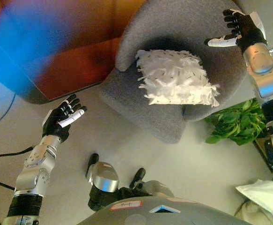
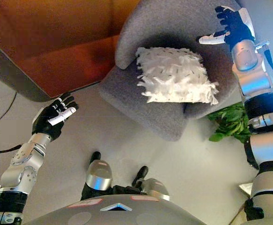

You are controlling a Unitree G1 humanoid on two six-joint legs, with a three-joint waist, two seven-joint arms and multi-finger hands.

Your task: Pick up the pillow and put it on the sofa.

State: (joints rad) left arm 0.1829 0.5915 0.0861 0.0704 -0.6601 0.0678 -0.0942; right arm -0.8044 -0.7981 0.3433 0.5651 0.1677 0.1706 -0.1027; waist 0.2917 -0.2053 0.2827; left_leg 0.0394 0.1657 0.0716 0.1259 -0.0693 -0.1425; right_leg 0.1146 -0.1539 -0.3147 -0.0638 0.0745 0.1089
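A white fluffy pillow (image 1: pixel 177 77) lies on the seat of a grey rounded sofa chair (image 1: pixel 145 101). My right hand (image 1: pixel 237 29) is open and empty, raised over the chair's right side, apart from the pillow. My left hand (image 1: pixel 63 117) is open and empty, low at the left over the floor, well away from the chair. Both hands also show in the right eye view, the right hand (image 2: pixel 230 26) and the left hand (image 2: pixel 52 119).
A reddish-brown table or cabinet (image 1: pixel 75 65) stands at the back left, beside the chair. A green leafy plant (image 1: pixel 237 123) sits on the floor right of the chair. A white bag-like thing (image 1: pixel 262 194) lies at the lower right.
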